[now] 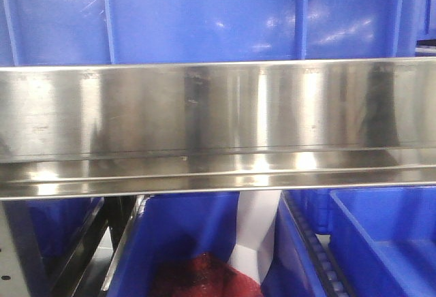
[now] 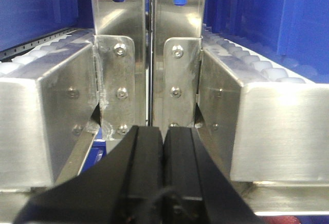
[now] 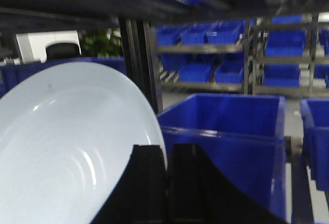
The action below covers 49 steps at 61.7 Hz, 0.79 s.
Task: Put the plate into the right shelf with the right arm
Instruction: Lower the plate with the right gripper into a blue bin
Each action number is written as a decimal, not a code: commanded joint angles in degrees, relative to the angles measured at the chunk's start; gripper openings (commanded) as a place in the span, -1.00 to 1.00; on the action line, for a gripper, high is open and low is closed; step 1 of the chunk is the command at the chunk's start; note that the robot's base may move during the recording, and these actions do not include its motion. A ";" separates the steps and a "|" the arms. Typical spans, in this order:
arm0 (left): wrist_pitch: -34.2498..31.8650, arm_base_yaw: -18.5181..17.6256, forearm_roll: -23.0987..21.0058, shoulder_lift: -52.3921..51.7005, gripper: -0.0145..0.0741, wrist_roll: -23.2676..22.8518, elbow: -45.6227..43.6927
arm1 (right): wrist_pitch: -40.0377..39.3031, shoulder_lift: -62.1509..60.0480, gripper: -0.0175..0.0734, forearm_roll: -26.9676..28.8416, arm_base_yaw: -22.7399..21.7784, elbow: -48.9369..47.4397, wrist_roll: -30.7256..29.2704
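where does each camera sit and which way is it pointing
Front view: faces the steel shelf rail close up, blue bins above and below; no arm shows.
Left wrist view: on the left arm, looking past the shut left claw at steel brackets and roller tracks.
Right wrist view: on the right arm, looking past the right claw gripping the white plate toward an open blue bin.
Shared: shelf steel in front and left wrist views; blue bins in all.

Glare streaks on right shelf [image 1: 204, 106]; right-wrist view blurred, dark above.
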 commanded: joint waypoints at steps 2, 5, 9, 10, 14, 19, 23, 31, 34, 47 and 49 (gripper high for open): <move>-4.90 0.08 -0.33 -0.37 -0.78 -0.19 0.46 | -3.30 7.20 -0.48 0.14 -0.07 -8.15 0.18; -4.90 0.08 -0.33 -0.37 -0.78 -0.19 0.46 | -1.08 10.08 -0.43 0.14 -0.07 -10.48 0.18; -4.90 0.08 -0.33 -0.37 -0.78 -0.19 0.46 | 2.23 13.93 -0.25 0.14 -0.07 -13.84 0.18; -4.90 0.08 -0.33 -0.37 -0.78 -0.19 0.46 | 3.04 14.67 -0.19 0.14 -0.07 -14.53 0.18; -4.90 0.08 -0.33 -0.37 -0.78 -0.19 0.46 | 6.39 17.57 0.10 0.14 -0.07 -17.26 0.18; -4.90 0.08 -0.33 -0.37 -0.78 -0.19 0.46 | 8.85 19.72 0.58 0.14 -0.07 -19.37 0.18; -4.90 0.08 -0.33 -0.37 -0.78 -0.19 0.46 | 9.69 20.63 0.81 0.09 -0.07 -20.39 0.11; -4.90 0.08 -0.33 -0.37 -0.78 -0.19 0.46 | 10.19 20.03 0.78 0.09 -0.07 -20.53 0.11; -4.90 0.08 -0.33 -0.37 -0.78 -0.19 0.46 | 10.89 19.31 0.78 0.09 -0.07 -20.60 0.11; -4.90 0.08 -0.33 -0.37 -0.78 -0.19 0.46 | 19.77 12.73 0.74 0.02 -0.19 -20.60 0.11; -4.90 0.08 -0.33 -0.37 -0.78 -0.19 0.46 | 21.50 11.43 0.68 -0.06 -0.19 -20.60 0.11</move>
